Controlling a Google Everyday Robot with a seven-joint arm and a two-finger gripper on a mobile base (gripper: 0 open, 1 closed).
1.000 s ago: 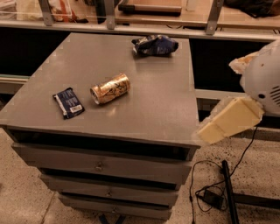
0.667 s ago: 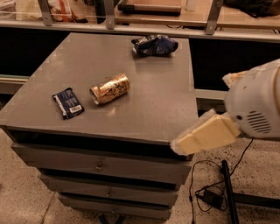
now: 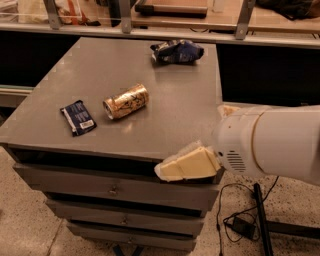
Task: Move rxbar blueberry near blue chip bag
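Observation:
The rxbar blueberry, a small flat navy wrapper with a white label patch, lies on the grey cabinet top near its front left. The blue chip bag, wrinkly and glossy, lies at the back right of the top. My gripper, cream-coloured, hangs over the front right edge of the cabinet, far right of the bar. The white arm reaches in from the right.
A gold can lies on its side between the bar and the middle of the top. Drawers run down the cabinet front. Cables lie on the floor at the right. A counter with posts stands behind.
The arm and gripper have swung left and forward, from beside the cabinet's right side to over its front right edge. The bar, can and bag have not moved.

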